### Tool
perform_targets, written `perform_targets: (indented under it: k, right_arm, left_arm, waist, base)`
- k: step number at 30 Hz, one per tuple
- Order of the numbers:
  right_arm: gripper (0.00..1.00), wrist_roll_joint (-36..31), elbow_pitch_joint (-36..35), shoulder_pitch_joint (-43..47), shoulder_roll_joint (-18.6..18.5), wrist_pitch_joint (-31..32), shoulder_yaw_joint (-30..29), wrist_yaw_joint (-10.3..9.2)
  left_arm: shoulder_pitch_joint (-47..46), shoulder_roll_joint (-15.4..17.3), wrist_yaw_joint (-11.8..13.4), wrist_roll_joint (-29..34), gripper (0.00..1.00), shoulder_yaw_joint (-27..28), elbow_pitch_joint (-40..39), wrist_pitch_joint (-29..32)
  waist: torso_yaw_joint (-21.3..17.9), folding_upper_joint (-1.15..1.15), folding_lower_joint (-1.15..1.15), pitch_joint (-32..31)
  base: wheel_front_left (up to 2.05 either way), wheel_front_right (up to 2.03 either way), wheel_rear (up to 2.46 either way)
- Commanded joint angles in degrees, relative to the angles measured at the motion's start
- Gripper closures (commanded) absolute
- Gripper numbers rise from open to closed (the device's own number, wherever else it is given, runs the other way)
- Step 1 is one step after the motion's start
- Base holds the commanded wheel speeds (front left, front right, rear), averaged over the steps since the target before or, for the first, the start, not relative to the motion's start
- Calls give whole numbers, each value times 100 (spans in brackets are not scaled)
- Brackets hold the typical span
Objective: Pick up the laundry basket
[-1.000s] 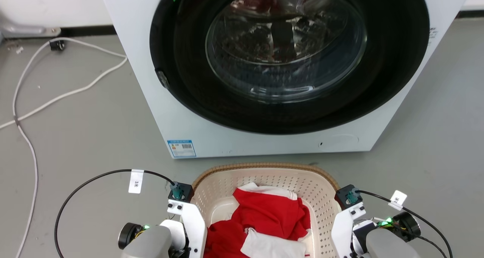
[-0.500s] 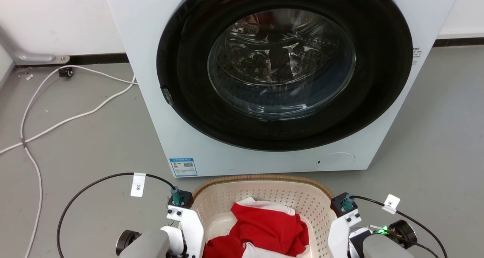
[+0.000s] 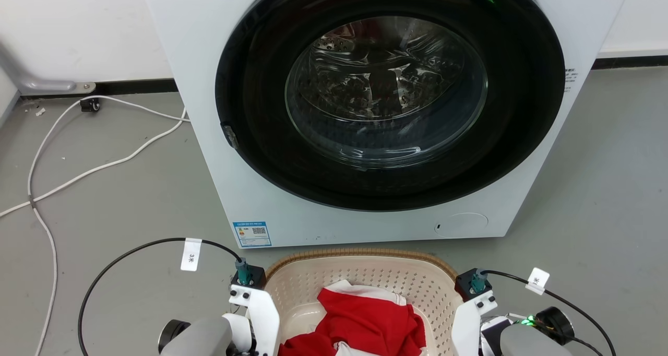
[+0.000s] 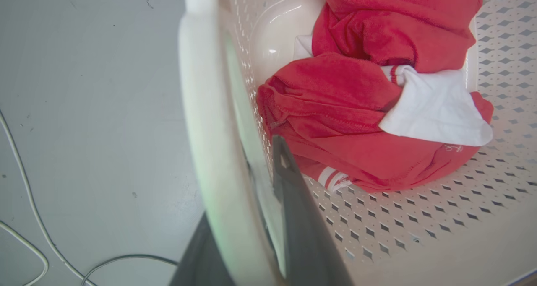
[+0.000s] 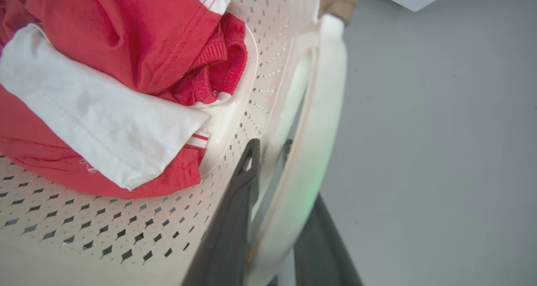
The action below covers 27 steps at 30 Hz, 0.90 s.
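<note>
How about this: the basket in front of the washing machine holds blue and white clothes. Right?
Not quite: the clothes are red and white, as the left wrist view shows. The basket is indeed in front of the washing machine.

This looks like a bare laundry corner in a lab or utility room. A big white front-loading washing machine (image 3: pixel 209 58) with a round dark glass door (image 3: pixel 386 90) stands at the far edge of a plain grey floor (image 3: pixel 104 204), by a white wall (image 3: pixel 78 22) with black skirting (image 3: pixel 135 86). A loose white cable (image 3: pixel 125 156) trails along the floor's left side, and before the machine is a cream perforated plastic laundry basket (image 3: pixel 365 280) of red and white clothes (image 3: pixel 365 319).
</note>
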Motion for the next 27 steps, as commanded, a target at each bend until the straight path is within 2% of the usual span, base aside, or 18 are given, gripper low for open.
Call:
perform_targets:
  k: [1,27]
  right_arm:
    - [100,3,-3,-72,-71,7,80,-4]
    - [100,772,6,-172,-193,-32,811,-4]
  left_arm:
    - [-135,34,-49,-37,100,-25,-46,-17]
    - [-228,107,-49,-468,100,-488,8,-138]
  waist:
    - [-1,0,0,2]
    - [-21,0,0,42]
  base:
    - [0,0,0]
    - [0,0,0]
